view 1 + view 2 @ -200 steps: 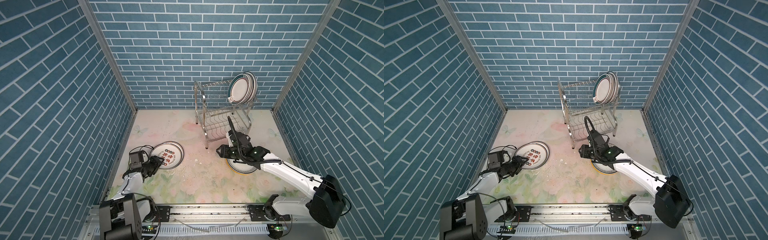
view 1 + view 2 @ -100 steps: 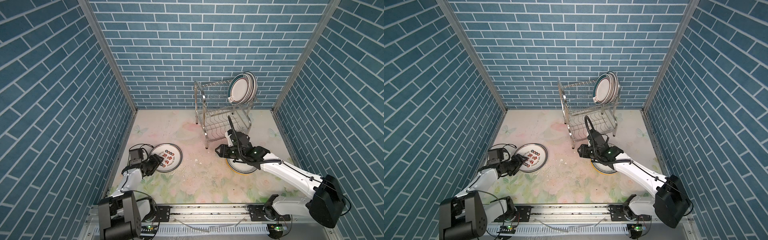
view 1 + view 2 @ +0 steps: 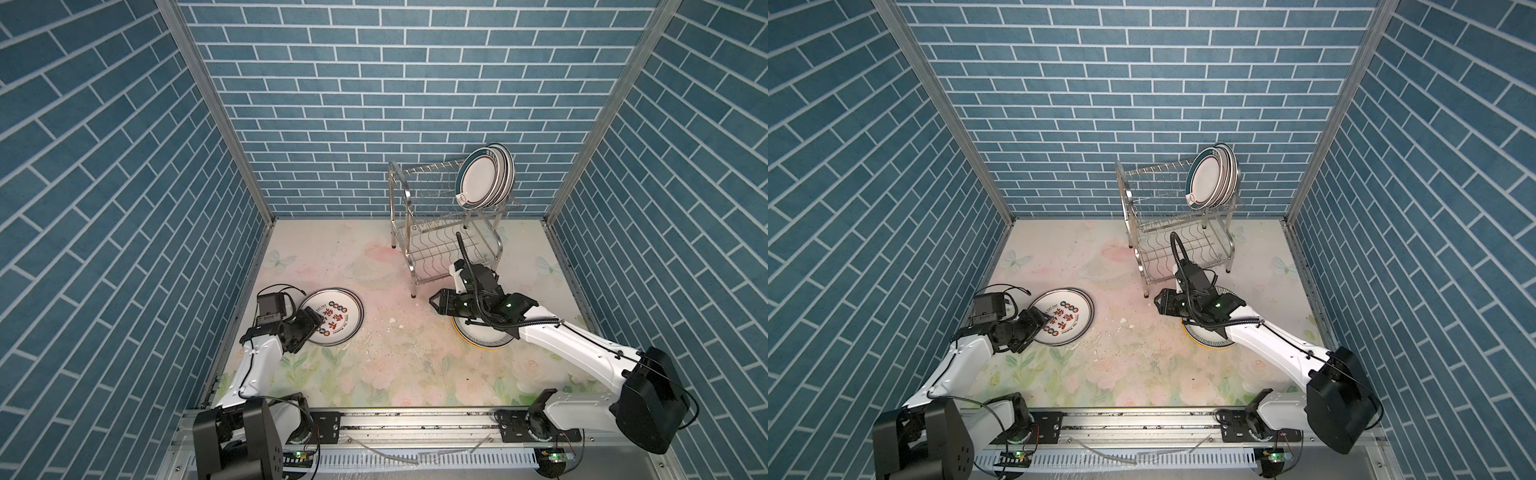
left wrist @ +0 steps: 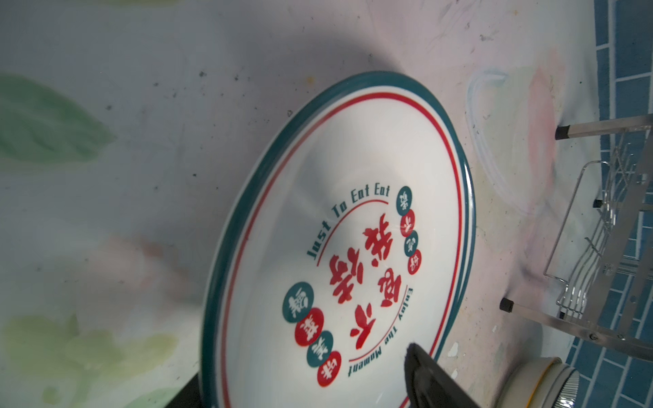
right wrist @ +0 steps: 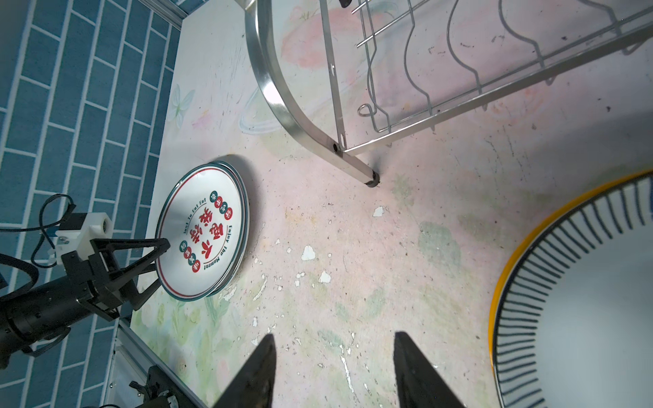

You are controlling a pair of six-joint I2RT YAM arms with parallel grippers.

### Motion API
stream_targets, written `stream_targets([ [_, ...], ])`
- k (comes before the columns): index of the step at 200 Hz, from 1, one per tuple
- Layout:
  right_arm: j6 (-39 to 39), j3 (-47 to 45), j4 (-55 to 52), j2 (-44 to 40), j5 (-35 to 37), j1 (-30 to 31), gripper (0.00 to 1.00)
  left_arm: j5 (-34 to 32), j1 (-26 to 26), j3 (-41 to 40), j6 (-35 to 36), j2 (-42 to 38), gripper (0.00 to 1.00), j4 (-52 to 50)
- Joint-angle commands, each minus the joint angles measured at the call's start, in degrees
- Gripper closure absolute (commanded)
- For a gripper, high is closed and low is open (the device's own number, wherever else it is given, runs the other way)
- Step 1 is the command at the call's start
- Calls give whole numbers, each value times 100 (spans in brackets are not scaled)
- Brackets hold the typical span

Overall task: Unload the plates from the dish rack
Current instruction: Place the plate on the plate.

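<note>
1. The left hand [image 5: 162, 260] is spread, its fingers straddling the near rim of the lettered plate [image 3: 334, 318]. It looks like no pinch. That plate lies flat on the surface [image 3: 395, 374], on the left side, with at least one more rim showing under it.
2. The right hand [image 5: 334, 337] is spread with nothing between its fingers. It is well above bare surface, just beside the striped plate [image 5: 565, 300], which lies flat in front of the rack [image 3: 422, 226].
3. The standing plates [image 3: 484, 178] are in the rack's upper tier at its far right end. They stand on edge, packed face to face, and the row runs along the rack's length.
4. Key relation: the standing plates are above and behind the right hand, whose fingers point away from the rack. The right arm is much nearer than the left. My guess is the right hand must rise, turn back and take a rim edge-on.
5. Hard to tell:
   - The front standing plate covers the others, so the count is unclear, roughly four rims.
   - The right arm covers part of the striped plate in both top views.
   - Neither wrist view shows the upper tier.
   - The left wrist view shows only one fingertip.
</note>
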Motion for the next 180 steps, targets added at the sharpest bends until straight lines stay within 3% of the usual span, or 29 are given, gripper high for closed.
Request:
stream_targets([
  [1, -147, -197, 95, -49, -65, -38, 46, -379, -79, 215, 132, -157, 22, -507],
  [39, -150, -255, 142, -67, -89, -82, 46, -589, -128, 524, 209, -422, 20, -951],
  [54, -147, -266, 143, -76, -91, -104, 46, -651, -176, 616, 242, -438, 1, -1090],
  [129, -543, 249, -862, -594, 537, -342, 46, -460, -493, 1283, 385, -752, 1, -1589],
  [152, -748, 692, -1438, -764, 937, -539, 37, -333, -528, 1583, 426, -984, 1, -1797],
  [157, -794, 823, -1572, -786, 1039, -589, 24, -320, -552, 1659, 437, -1030, 1, -1844],
  [164, -867, 1010, -1768, -812, 1176, -653, 18, -317, -587, 1776, 448, -1074, 1, -1915],
  [180, -1044, 1480, -2127, -855, 1512, -777, 14, -357, -729, 2073, 475, -1124, 1, -2075],
])
